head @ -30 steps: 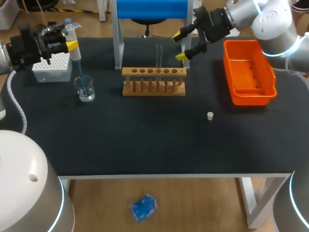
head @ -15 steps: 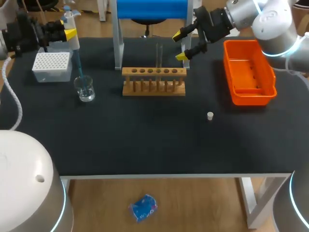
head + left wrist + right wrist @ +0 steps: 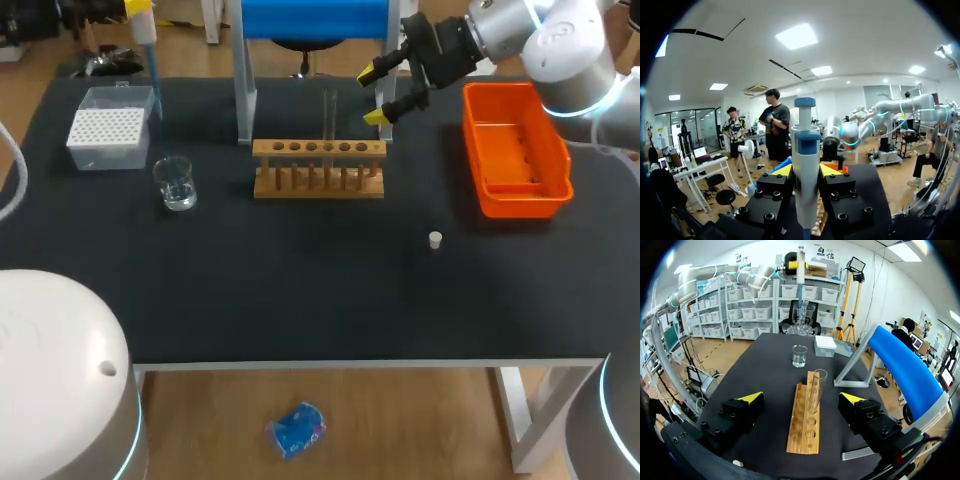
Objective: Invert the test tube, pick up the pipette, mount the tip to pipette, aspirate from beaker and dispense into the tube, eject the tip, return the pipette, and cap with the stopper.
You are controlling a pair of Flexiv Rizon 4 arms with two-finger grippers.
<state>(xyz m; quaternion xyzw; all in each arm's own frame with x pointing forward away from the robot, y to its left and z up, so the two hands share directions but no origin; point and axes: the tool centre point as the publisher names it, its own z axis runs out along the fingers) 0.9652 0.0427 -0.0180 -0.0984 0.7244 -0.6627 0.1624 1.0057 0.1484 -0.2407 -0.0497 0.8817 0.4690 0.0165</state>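
My left gripper (image 3: 806, 170) is shut on the white and blue pipette (image 3: 806, 150), which stands upright between its fingers. In the head view that gripper (image 3: 135, 8) is high at the far left corner, and the pipette (image 3: 148, 40) with its blue tip hangs above the tip box (image 3: 108, 125), clear of the glass beaker (image 3: 176, 183). A test tube (image 3: 329, 115) stands upright in the wooden rack (image 3: 318, 168). My right gripper (image 3: 382, 92) hangs open just behind and right of the tube (image 3: 817, 387), its fingers higher than the rack (image 3: 802, 427). A small white stopper (image 3: 435, 239) lies on the table.
An orange bin (image 3: 515, 150) stands at the right of the table. A blue stand on metal legs (image 3: 300, 20) rises behind the rack. From the right wrist, the beaker (image 3: 799, 355) and tip box (image 3: 826, 343) lie beyond the rack.
My left arm has lifted the pipette up out of the beaker and drawn it back toward the far left corner. The right arm has not moved.
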